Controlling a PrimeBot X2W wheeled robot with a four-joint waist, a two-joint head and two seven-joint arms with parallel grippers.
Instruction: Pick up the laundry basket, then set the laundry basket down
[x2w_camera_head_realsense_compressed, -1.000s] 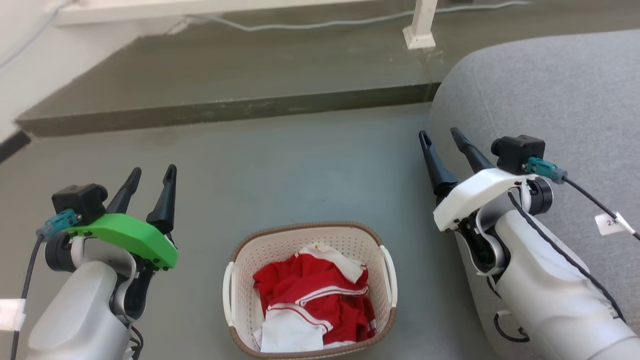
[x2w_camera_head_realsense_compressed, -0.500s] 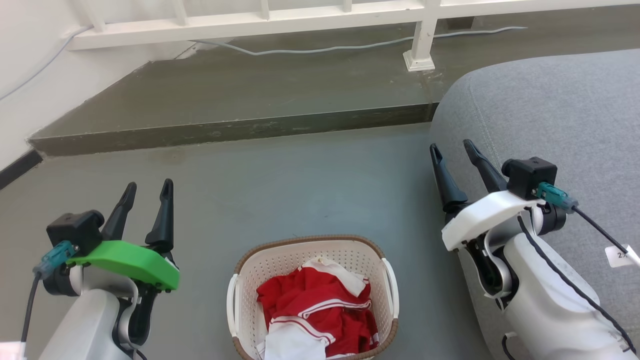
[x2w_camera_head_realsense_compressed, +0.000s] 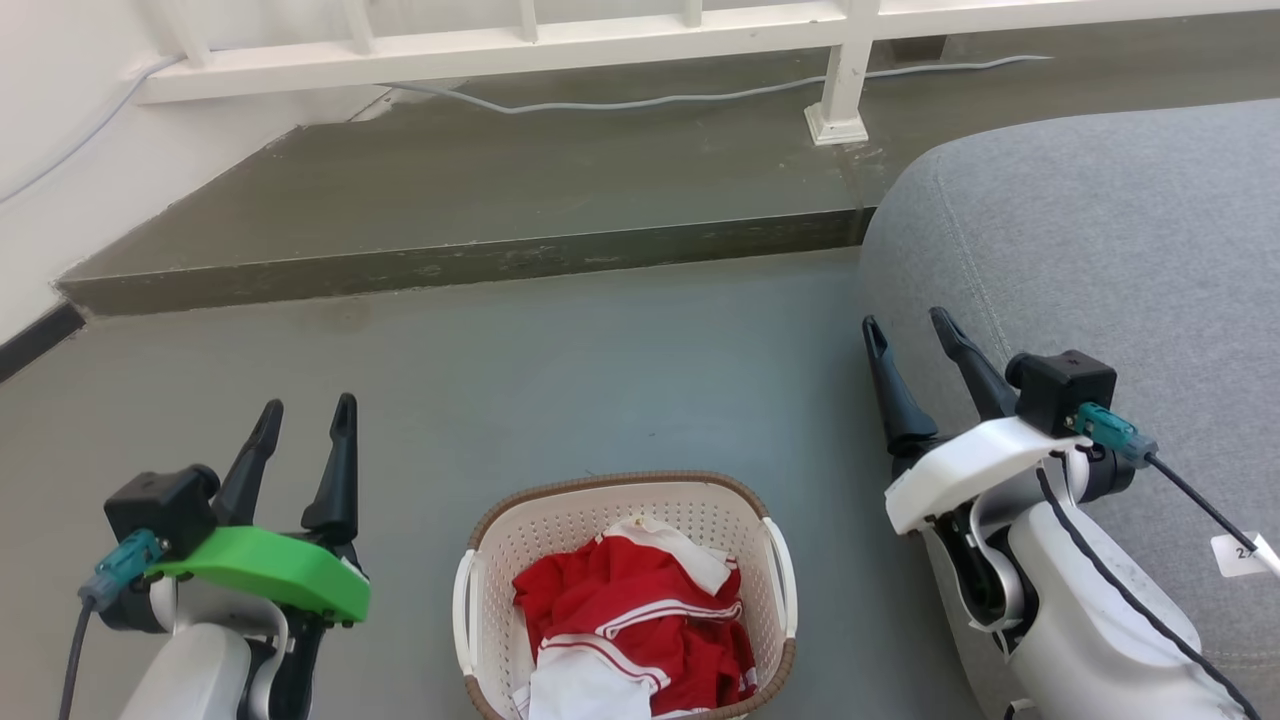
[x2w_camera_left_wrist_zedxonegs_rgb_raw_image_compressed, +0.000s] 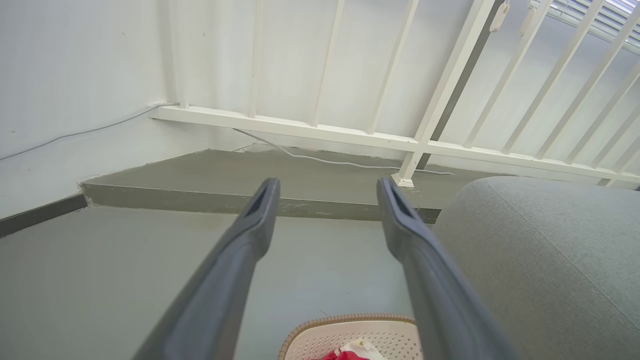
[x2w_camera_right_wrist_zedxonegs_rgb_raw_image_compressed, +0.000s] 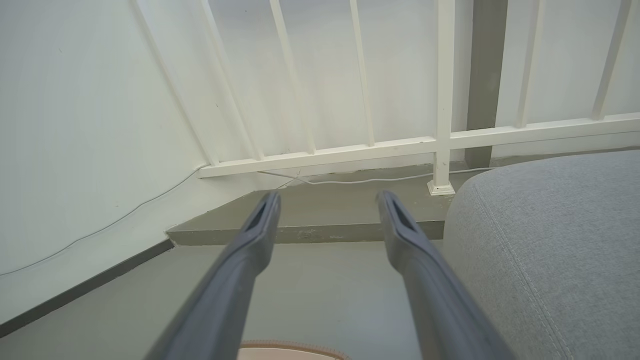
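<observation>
The left gripper (x2w_camera_head_realsense_compressed: 307, 408) and right gripper (x2w_camera_head_realsense_compressed: 906, 322) gape empty, the cream perforated plastic laundry basket (x2w_camera_head_realsense_compressed: 560, 525) between them. A grey fabric cushion (x2w_camera_head_realsense_compressed: 1100, 230) lies beside the right fingers (x2w_camera_head_realsense_compressed: 965, 360).

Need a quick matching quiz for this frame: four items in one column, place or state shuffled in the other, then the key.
1. left gripper
2. right gripper
3. laundry basket
4. red-and-white clothes

A. inside the basket
B. open, next to the grey cushion
C. standing on the floor, ungripped
D. open, on a green mount

Pairs: 1-D, 2-B, 3-C, 4-A
</observation>
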